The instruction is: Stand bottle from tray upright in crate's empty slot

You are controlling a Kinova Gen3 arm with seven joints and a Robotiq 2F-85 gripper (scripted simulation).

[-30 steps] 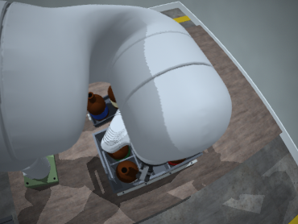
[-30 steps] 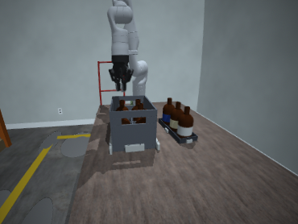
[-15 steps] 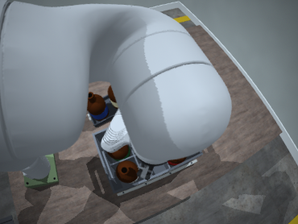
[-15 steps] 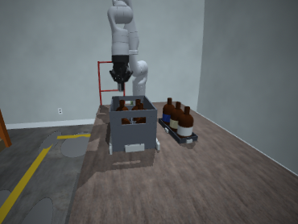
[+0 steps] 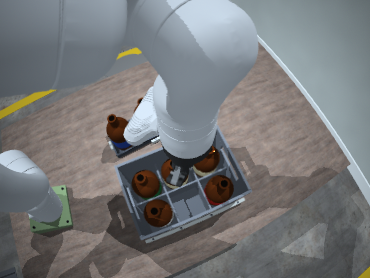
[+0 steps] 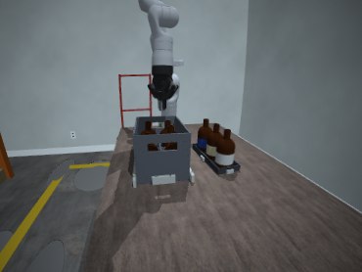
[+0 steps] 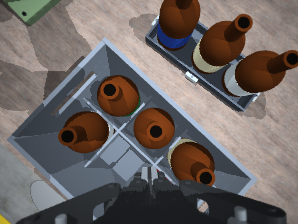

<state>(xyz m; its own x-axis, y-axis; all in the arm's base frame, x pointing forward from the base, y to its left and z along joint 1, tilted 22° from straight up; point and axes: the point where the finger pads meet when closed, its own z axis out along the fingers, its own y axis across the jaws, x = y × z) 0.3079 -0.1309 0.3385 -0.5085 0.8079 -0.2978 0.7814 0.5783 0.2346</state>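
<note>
The gripper [image 6: 162, 100] hangs in the air above the crate [image 6: 161, 156], with its fingers pressed together and nothing between them. In the exterior view it is clearly higher than the crate's rim and touches no bottle.

The crate is grey and has six slots, in two rows of three. Five slots hold brown bottles, all upright with the necks pointing up. The empty slot [image 5: 190, 207] is the middle one of the row on the side away from the tray; in the wrist view it shows as bare grey floor [image 7: 120, 152] between two filled slots.

The tray [image 7: 196, 80] stands just beside the crate, on the wooden table [image 6: 235, 225], not touching it as far as I can see. It is long and narrow, and three bottles stand on it in one line along its length. All three are upright, long axis vertical, openings up: one with a blue label [image 7: 176, 22], one with a cream label [image 7: 220, 42], and one with a white label [image 7: 257, 72]. In the exterior view the white one [image 6: 225, 149] is nearest the camera.

The arm's green base plate [image 5: 64, 194] lies on the table well apart from the crate.
</note>
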